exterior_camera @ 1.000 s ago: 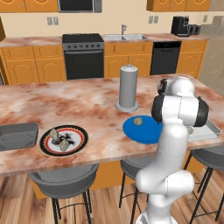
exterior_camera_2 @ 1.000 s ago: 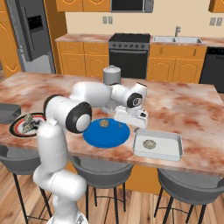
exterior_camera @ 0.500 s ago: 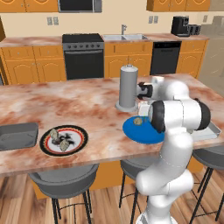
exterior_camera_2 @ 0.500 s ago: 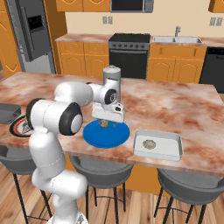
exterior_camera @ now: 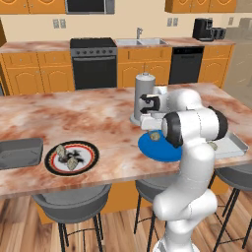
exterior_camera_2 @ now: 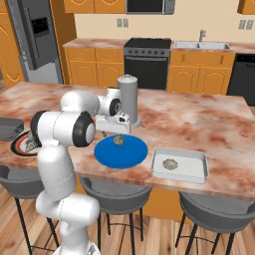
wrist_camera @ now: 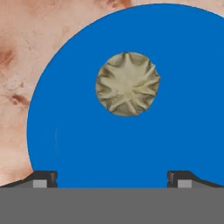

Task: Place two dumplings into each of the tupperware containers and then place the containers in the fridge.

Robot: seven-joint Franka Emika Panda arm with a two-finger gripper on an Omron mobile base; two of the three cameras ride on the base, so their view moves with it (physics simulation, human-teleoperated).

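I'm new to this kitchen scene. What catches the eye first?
The round blue plate at the island's front edge, one dumpling on it, with the open hand poised directly above. Right of it, the pale tupperware container holds one dumpling.

Rising as a white jointed arm with dark joints from the base, bending forward at a bulky elbow, reaching out level, pointing the two-finger gripper [wrist_camera: 112, 179] straight down, holding its small dark fingertips [wrist_camera: 43, 178] spread wide apart and gripping nothing.
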